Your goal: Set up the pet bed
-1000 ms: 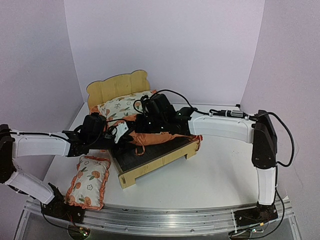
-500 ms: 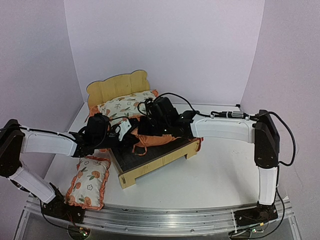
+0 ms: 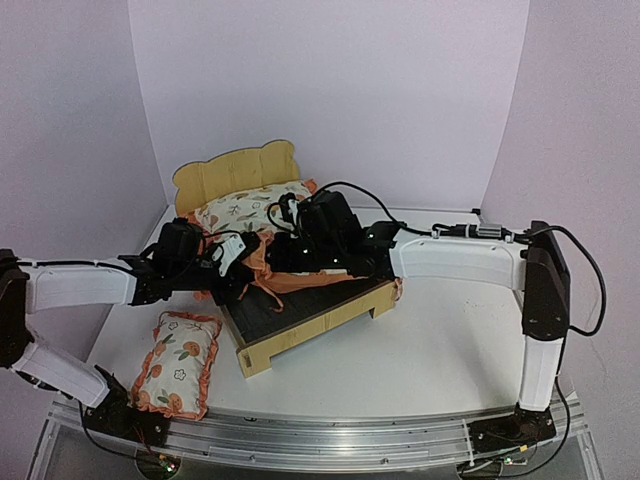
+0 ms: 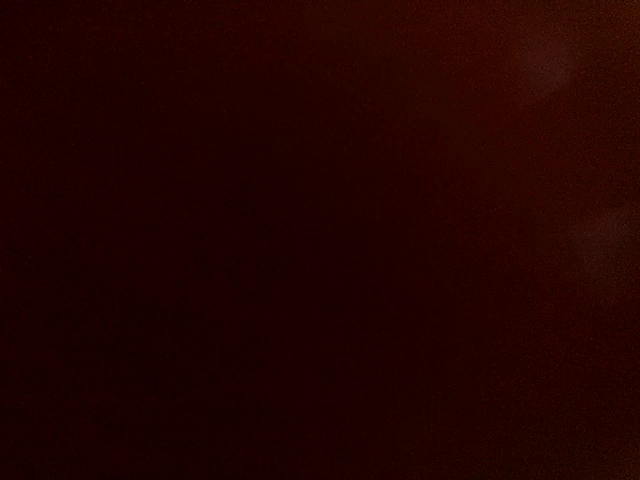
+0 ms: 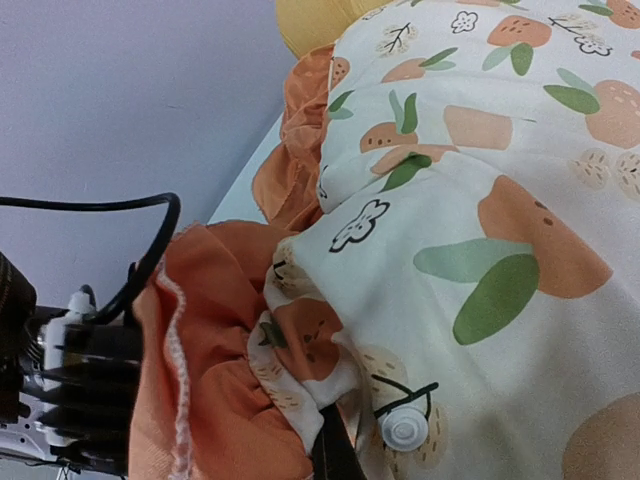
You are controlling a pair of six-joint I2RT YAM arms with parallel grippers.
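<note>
Left gripper (image 3: pixel 230 264) closed, right gripper (image 3: pixel 286 257) closed, both reaching inward

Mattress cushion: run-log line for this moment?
mattress cushion bunched on pet bed | right gripper shut on it | left gripper shut at ruffle | pillow beside bed

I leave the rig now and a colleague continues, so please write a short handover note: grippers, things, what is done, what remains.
Left gripper: jaws shut, seemingly on the orange ruffle of the mattress cushion; its wrist view is dark.
Right gripper: jaws shut on the same cushion.
Pet bed stands on the table; cushion bunched at its headboard end, dark base bare toward the footboard.
Pillow lies on the table beside the bed, on the left arm's side.
Done: cushion partly on the bed. Left: spread it flat, then probably add the pillow.
</note>
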